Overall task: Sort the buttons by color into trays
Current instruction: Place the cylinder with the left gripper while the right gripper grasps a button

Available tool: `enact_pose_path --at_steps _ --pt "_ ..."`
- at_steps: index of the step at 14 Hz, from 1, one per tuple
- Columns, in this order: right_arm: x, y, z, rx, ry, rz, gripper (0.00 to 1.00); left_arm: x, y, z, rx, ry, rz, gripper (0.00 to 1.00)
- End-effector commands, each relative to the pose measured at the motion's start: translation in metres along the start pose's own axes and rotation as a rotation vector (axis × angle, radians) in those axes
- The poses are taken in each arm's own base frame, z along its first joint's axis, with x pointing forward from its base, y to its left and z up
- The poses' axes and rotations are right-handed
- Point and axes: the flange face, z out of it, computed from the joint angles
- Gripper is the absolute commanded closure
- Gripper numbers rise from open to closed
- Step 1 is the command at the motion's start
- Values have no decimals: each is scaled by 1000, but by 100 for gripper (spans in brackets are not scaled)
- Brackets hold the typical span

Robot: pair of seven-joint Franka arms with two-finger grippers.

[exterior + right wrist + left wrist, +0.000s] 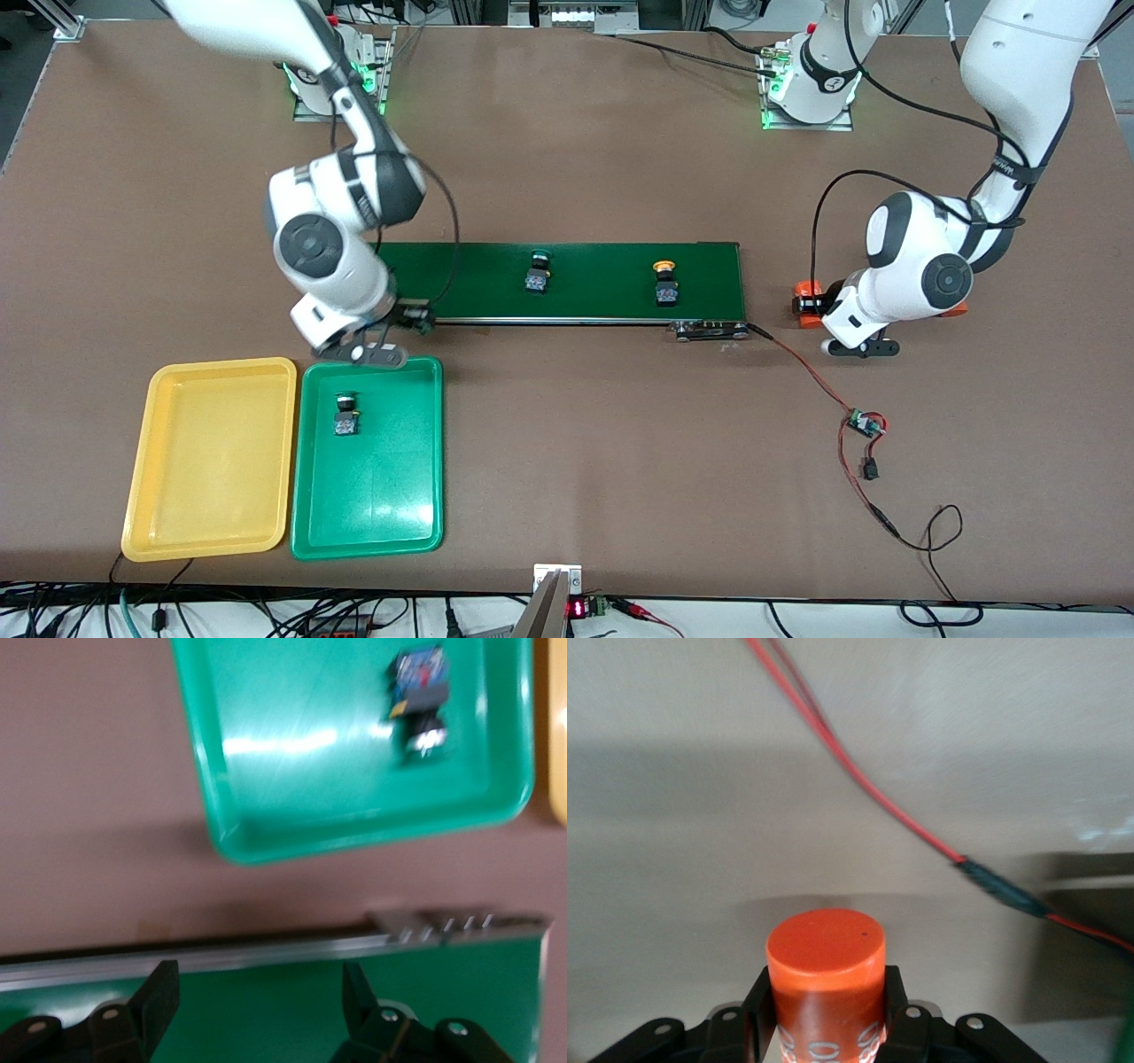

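Nearest the front camera, two trays are set side by side toward the right arm's end of the table – the yellow tray point(211, 459), bare inside, and the green tray point(368, 457) just beside it, rims almost touching. One green-capped button point(345, 415) is seen lying in the green tray, in the part farther from the camera; it is judged to be already sorted. Farther back the dark-green conveyor belt point(567, 282) is laid across the middle of the table, and two buttons are carried on it, well apart: a second green button point(537, 271) near mid-belt and a yellow-orange button point(664, 283) closer to the left arm's end. A fourth button is not made out in any view. The right gripper point(372, 348) is held well above the gap between the belt's end and the green tray's rim, jaws spread with nothing between them – in the right wrist view the two fingers point(159, 1001) are seen apart over the belt edge, the tray and its button in sight. That pose is read as a release just finished, or readiness for the next pick. Off the other end of the belt, the left gripper point(864, 347) is down at the table, its jaws pinching an orange cylinder point(826, 988) with white print, which is no button and is probably tied to the belt's workings. A red-and-black wire point(819, 381) with a small circuit board point(864, 424) is trailed across the table from the belt's end, close by the left gripper – a snag risk there, though nothing is seen blocking the path from belt to trays.
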Motion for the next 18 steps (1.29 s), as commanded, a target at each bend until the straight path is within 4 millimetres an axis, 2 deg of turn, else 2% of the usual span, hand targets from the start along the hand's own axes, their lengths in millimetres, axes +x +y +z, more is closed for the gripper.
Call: enact_pose_path --at_steps 1,2,3,5,9,10,12,15,16,17,18 --pt "-55 -46 -7 10 8 90 17 -16 29 -63 69 70 58 100" --pt "-65 -63 -7 18 20 111 17 -19 39 -72 76 84 84 100" --pt "-72 -71 -6 19 20 130 17 -25 58 -71 88 67 148 100" --pt "-85 -88 -4 20 22 146 17 -33 87 -70 100 41 369 100" --pt "-114 -128 18 29 39 167 17 -57 156 -55 130 8 662 100" --pt "-118 -135 26 32 43 176 17 -63 171 -51 149 3 726 100" --pt "-123 -143 41 28 44 165 17 -69 188 -46 236 -6 928 100" --pt "-123 -146 59 21 44 159 18 -75 218 -39 328 -23 1194 100" --pt "-121 -144 62 20 46 146 30 -76 226 -36 338 -30 1238 100" --pt "-117 -142 66 15 48 137 56 -77 230 -31 347 -38 1278 100" --pt "-115 -140 67 8 52 111 74 -78 234 -22 371 -53 1317 100"
